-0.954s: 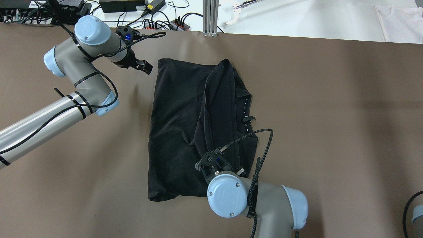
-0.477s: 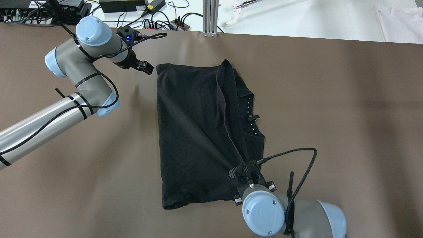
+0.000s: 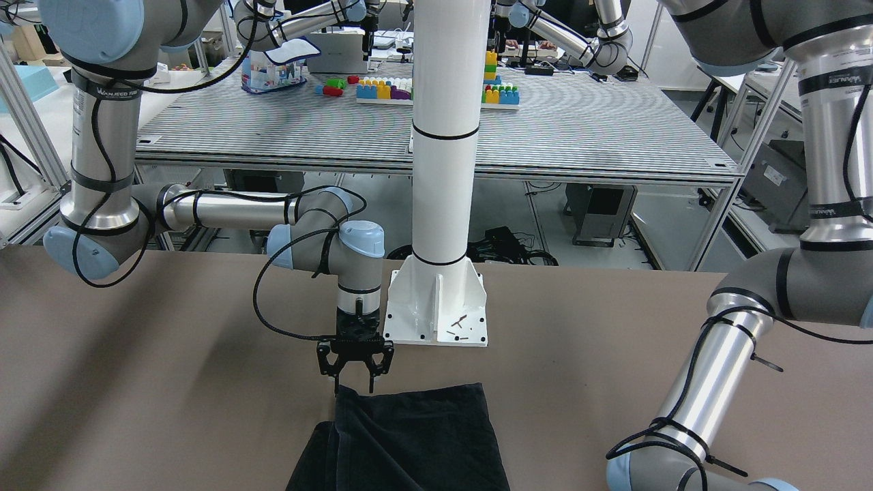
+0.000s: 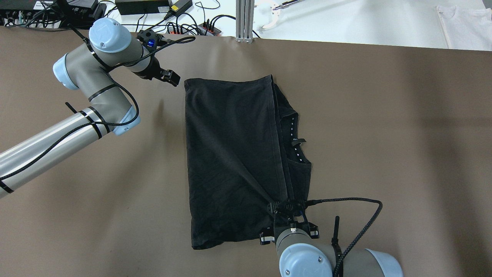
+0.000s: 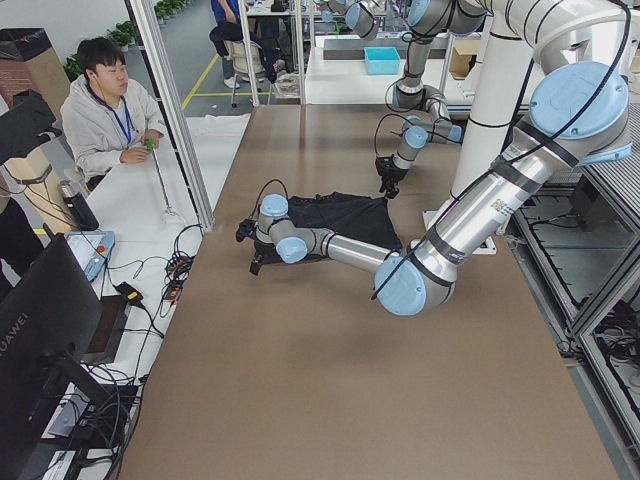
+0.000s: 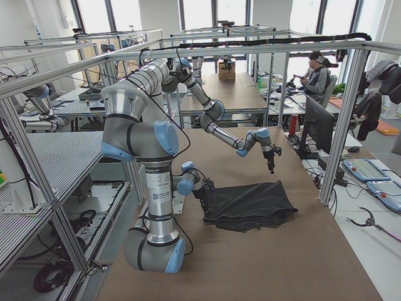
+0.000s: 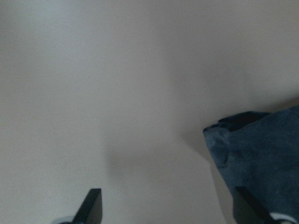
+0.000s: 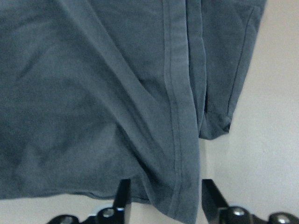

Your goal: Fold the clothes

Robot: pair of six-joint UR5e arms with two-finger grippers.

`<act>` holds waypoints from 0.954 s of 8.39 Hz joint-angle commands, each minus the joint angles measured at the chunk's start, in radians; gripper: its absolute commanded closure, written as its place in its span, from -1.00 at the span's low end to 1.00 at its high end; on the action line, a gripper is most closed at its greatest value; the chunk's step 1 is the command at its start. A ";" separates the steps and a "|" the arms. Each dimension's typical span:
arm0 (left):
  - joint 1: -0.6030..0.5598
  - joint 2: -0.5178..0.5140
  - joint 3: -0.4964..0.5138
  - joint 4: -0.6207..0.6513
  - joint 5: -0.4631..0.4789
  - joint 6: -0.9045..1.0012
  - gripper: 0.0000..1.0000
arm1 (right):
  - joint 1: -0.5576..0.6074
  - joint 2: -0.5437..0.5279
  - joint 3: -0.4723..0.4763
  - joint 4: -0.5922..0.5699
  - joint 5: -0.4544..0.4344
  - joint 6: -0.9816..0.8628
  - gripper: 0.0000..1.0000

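Near the clothes' (image 3: pixel 409 436) edge stands a white pole (image 3: pixel 443 170).

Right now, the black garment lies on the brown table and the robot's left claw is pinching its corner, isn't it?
Not quite. The black garment does lie on the brown table, but the left gripper isn't pinching its corner: it hangs open over bare table beside that corner, clear of the fabric. The left wrist view shows this.

arms (image 4: pixel 46 142) silver-grey — pale-blue joint caps (image 4: pixel 109 32) | black braided cables (image 4: pixel 346 199) | right hand (image 3: pixel 354 387) black
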State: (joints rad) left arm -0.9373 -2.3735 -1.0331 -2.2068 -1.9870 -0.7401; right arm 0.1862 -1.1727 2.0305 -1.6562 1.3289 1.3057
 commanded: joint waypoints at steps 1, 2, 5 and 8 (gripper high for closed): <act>0.000 0.019 -0.080 0.002 -0.006 -0.164 -1.00 | 0.100 0.001 0.000 0.128 0.006 0.088 -0.87; 0.029 0.060 -0.166 0.002 0.006 -0.286 -1.00 | 0.133 0.001 0.000 0.144 0.007 0.168 -0.86; 0.159 0.315 -0.546 0.004 0.088 -0.550 -1.00 | 0.167 -0.007 -0.001 0.226 0.006 0.195 -0.87; 0.372 0.535 -0.825 0.007 0.235 -0.807 -1.00 | 0.182 -0.008 -0.003 0.227 0.006 0.201 -0.87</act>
State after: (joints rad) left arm -0.7074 -1.9810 -1.6814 -2.2010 -1.8560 -1.3936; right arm 0.3590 -1.1800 2.0294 -1.4319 1.3346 1.5042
